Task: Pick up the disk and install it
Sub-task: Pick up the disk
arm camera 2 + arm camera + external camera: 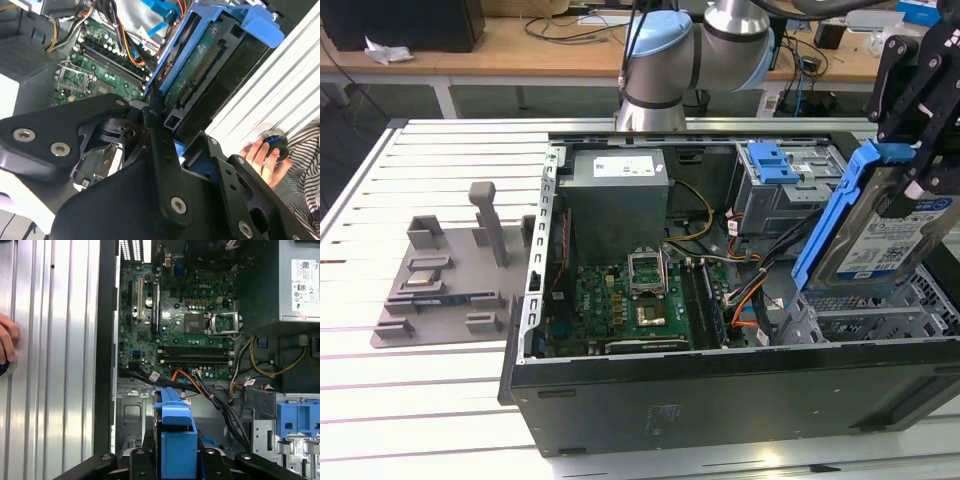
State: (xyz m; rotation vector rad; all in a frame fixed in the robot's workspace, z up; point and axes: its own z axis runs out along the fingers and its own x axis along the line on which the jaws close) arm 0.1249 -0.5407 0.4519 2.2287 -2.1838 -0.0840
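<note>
The disk (880,240), a silver-grey drive with a white and blue label and blue side rails, hangs tilted above the open computer case (720,395), at the exterior view's right. My gripper (923,165) is shut on its upper end, with the black linkage reaching in from the top right corner. In the second wrist view, the disk (200,75) shows its green circuit board side, and the gripper (167,132) clamps its near end. In the first wrist view, the disk's blue rail (175,432) sticks out from the gripper (175,462) over a metal bay (132,412) inside the case.
Inside the case are a grey power supply (617,195), a green motherboard (640,305), bundled cables (750,290) and a blue bracket on a metal cage (775,170). A grey fixture tray (440,285) lies on the slatted table. A person's hand (265,155) rests beside the case.
</note>
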